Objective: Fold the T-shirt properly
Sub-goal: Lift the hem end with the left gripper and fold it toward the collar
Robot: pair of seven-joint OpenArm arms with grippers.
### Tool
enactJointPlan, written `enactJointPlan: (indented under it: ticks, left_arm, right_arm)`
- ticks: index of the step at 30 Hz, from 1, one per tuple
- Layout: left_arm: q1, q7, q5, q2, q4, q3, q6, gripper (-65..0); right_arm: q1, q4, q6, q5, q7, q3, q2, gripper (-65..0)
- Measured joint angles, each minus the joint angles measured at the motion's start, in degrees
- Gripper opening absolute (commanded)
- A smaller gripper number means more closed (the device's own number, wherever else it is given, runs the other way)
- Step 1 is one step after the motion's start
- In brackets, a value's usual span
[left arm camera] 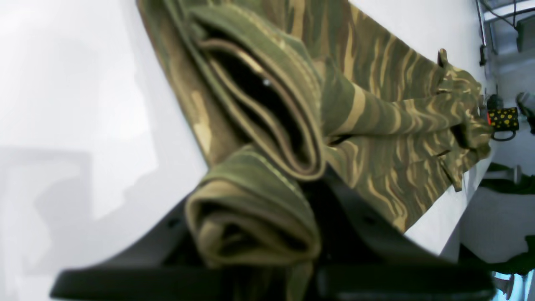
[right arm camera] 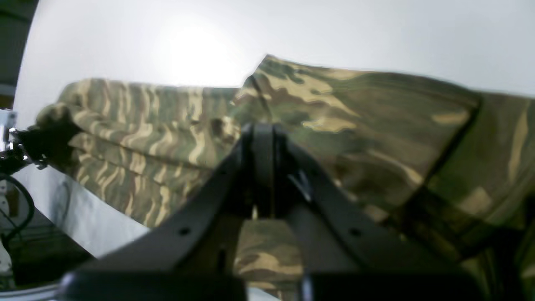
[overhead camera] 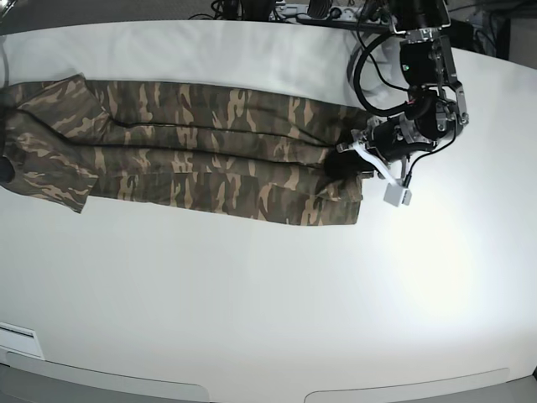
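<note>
shirt (overhead camera: 201, 151) hangs folded into a long strip above the table (overhead camera: 268, 294). left gripper (left arm camera: 255, 234) pinches the bunched end, right gripper (right arm camera: 259, 167) clamps the other (edge of view). next: carry one end over.

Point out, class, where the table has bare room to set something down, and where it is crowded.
Bare: the wide stretch of table between the T-shirt and the near edge, and the strip beyond the shirt's far edge. Crowded: the shirt's end at the left gripper, and its other end at the right gripper.
</note>
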Motion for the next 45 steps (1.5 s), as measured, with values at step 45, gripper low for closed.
enactJointPlan:
  ticks: [45]
  left_arm:
    - [-7.3, 14.5, -36.7, -1.6, 0.1, 4.4, -19.2, -65.0]
  right_arm:
    - [0.2, 0.4, 0.5, -32.0, 22.6, -14.4, -8.9, -65.0]
